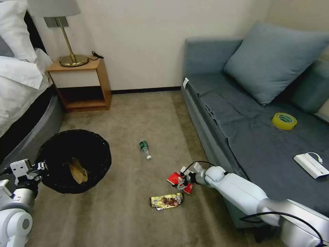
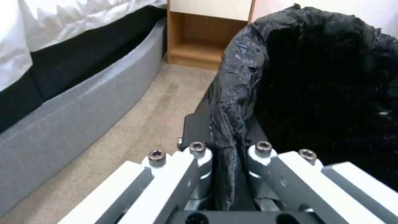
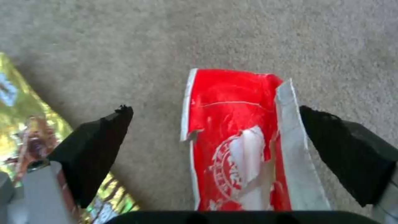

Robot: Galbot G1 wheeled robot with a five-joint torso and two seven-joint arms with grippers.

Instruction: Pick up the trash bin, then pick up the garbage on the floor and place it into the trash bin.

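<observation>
Right gripper [image 3: 215,124] low over the beige carpet [image 3: 207,34], black fingertips [image 3: 97,140] spread wide apart. Red-and-white snack packet [image 3: 236,137] lies flat between them, nearer one fingertip, white torn edge beside it. Shiny gold-brown wrapper [image 3: 25,124] on the carpet behind the other fingertip, partly hidden by it.

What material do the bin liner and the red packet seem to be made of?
The bin liner looks like thin glossy black plastic film: it is crinkled and catches light. The red packet seems to be printed plastic or foil-lined film, with a smooth shine and a torn white edge; which one I cannot tell.
</observation>
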